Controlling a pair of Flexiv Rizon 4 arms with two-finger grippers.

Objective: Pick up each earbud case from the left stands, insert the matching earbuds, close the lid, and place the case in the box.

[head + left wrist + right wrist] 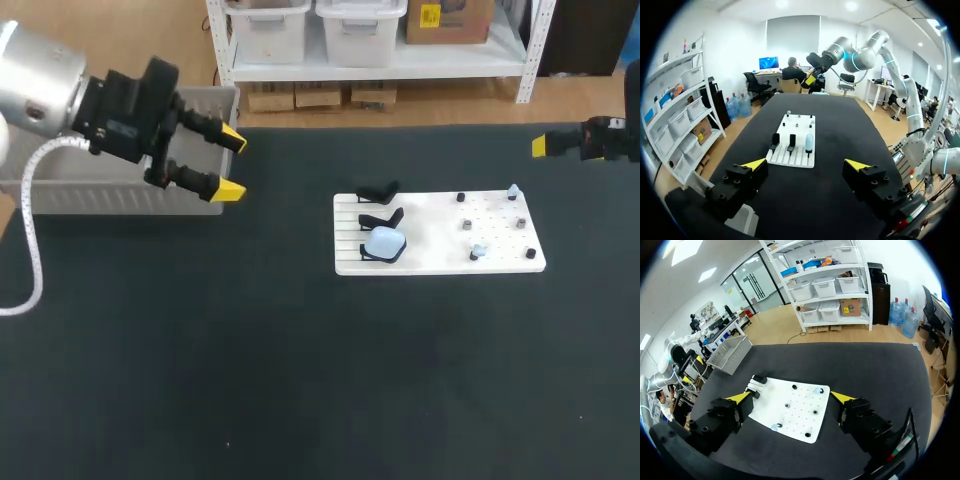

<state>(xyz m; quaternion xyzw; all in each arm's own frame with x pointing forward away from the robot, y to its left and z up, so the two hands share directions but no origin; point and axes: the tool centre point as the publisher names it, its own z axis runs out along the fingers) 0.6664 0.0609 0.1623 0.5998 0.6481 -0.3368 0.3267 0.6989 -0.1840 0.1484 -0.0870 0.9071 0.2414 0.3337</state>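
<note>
Head view shows the blue earbud case (384,242) resting on the nearest stand (368,253) at the left end of the white board (440,262), while the left jaws and the right jaws both gape wide, empty.

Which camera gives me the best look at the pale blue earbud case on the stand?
Head view: the earbud case shows whole and unobstructed, from above. The left wrist view shows it small and far ahead. In the right wrist view it is hidden behind the gripper's left-hand finger.

A pale blue case (384,243) rests on the white board (440,262).
</note>
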